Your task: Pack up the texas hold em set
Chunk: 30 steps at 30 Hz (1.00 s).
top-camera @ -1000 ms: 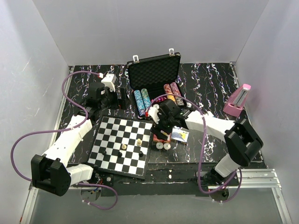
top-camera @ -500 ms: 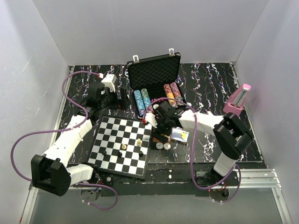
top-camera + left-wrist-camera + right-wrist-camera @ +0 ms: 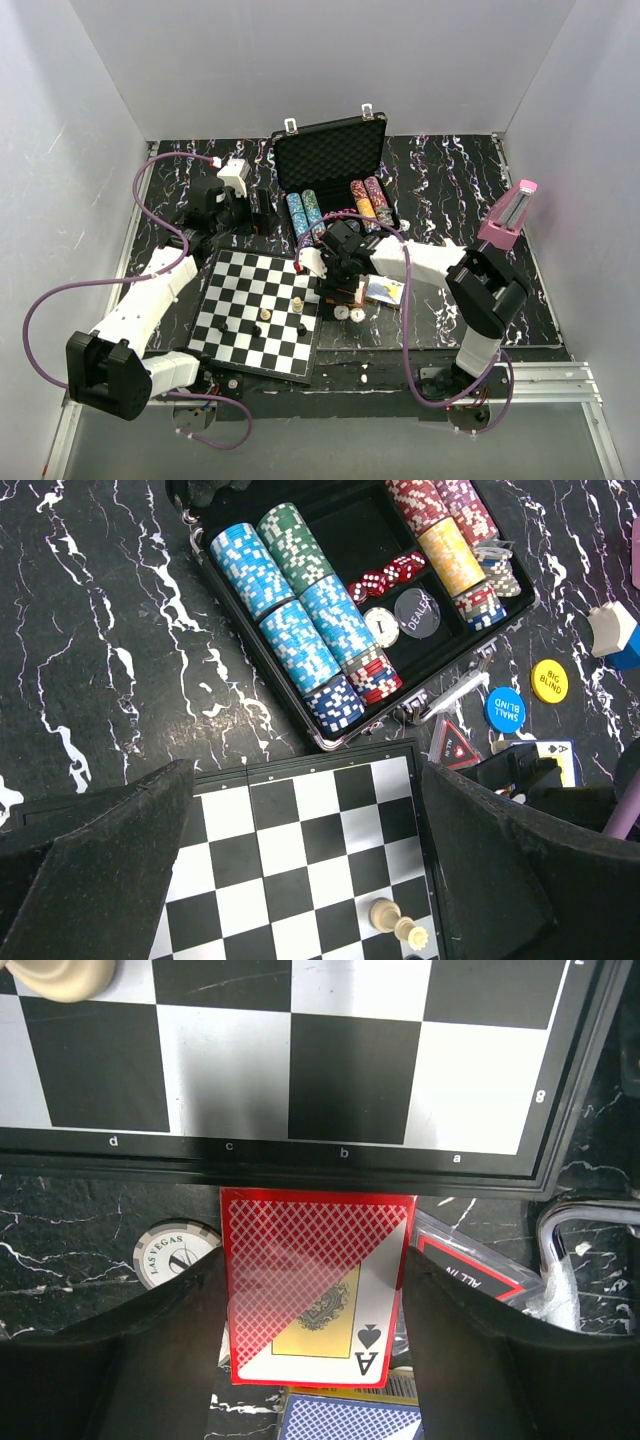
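The black briefcase (image 3: 330, 150) stands open at the back, its lid upright. Rows of poker chips (image 3: 290, 630), red dice (image 3: 385, 577) and a dealer button (image 3: 414, 612) lie inside it. On the table in front of it lie a small blind button (image 3: 506, 709) and a big blind button (image 3: 549, 680). My right gripper (image 3: 312, 1260) is shut on a red card deck (image 3: 315, 1300), one finger pressed to each long side, right at the chessboard's edge. A blue deck (image 3: 350, 1422) lies just to the right of it. My left gripper (image 3: 307, 780) hangs open over the chessboard's far edge, holding nothing.
The chessboard (image 3: 260, 310) with a few pieces lies left of centre. A Las Vegas chip (image 3: 170, 1253) and an all-in plaque (image 3: 470, 1270) flank the red deck. A pink metronome (image 3: 508, 215) stands at the right.
My right arm has come down and its jaws have narrowed onto the red deck. The left arm has not moved.
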{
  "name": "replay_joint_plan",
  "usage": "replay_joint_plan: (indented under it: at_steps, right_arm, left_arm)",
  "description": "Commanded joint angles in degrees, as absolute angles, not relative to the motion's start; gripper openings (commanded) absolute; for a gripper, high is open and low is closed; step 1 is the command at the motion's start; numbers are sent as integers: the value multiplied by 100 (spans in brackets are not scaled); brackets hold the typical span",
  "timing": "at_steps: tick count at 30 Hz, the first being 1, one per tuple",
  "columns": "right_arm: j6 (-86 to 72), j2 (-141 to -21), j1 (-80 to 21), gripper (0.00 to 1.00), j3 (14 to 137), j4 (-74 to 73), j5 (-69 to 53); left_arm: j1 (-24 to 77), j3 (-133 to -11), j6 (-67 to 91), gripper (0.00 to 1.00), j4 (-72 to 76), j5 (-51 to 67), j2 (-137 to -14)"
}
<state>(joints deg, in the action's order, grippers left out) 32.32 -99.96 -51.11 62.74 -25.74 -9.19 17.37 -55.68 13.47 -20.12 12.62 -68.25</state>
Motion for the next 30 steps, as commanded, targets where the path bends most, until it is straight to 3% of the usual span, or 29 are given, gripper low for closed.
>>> replay_joint_plan:
  at_steps: [1, 4, 6, 8, 21, 30]
  right_arm:
    - [3252, -10450, -5177, 56, 6328, -2671, -958]
    - [3182, -10442, -5177, 26, 6390, -2716, -783]
    - [3138, -10240, -5177, 12, 6302, -2594, -677]
    - [3112, -9890, -5185, 3, 6197, -2427, -581]
    - [3243, -8122, -5177, 1, 6091, -2021, -439]
    - [3111, -7252, -5186, 1, 6082, -1846, -765]
  left_arm:
    - [1740, -5792, 1309, 98, -2057, 1345, -6636]
    - [1749, -5775, 1371, 98, -2030, 1423, -6636]
    - [1740, -5774, 1485, 98, -2021, 1537, -6662]
    - [1740, -5739, 1643, 98, -2039, 1669, -6697]
    - [1819, -5405, 3093, 98, -1574, 3576, -7285]
    - [2636, -5554, 3393, 92, -1064, 4807, -8015]
